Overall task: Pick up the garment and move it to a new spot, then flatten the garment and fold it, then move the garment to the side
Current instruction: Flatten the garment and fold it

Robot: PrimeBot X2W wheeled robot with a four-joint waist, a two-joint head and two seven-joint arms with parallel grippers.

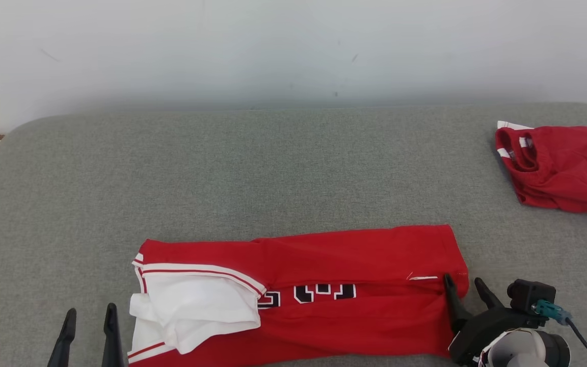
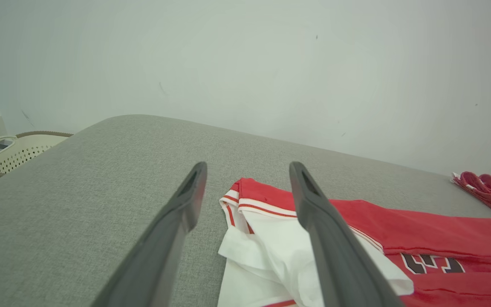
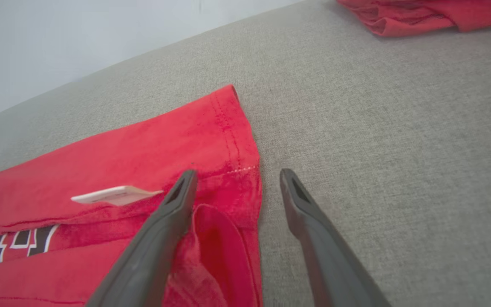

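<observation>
**At six o'clock, the red garment point(image 1: 354, 255) lies in a long band**

Near my edge of the grey padded surface point(image 1: 273, 178) it stretches from nine to three — white panel point(image 1: 196, 306) at the nine o'clock end, black lettering point(image 1: 324, 292) peeking from the fold. My left pincer point(image 1: 91, 309) stands wide at seven o'clock, just beside the white panel, holding nothing. My right pincer point(image 1: 462, 279) gapes at five o'clock — one finger over the red hem, the other over bare grey. At two o'clock, well apart, sits a folded red piece point(image 1: 558, 168).
</observation>
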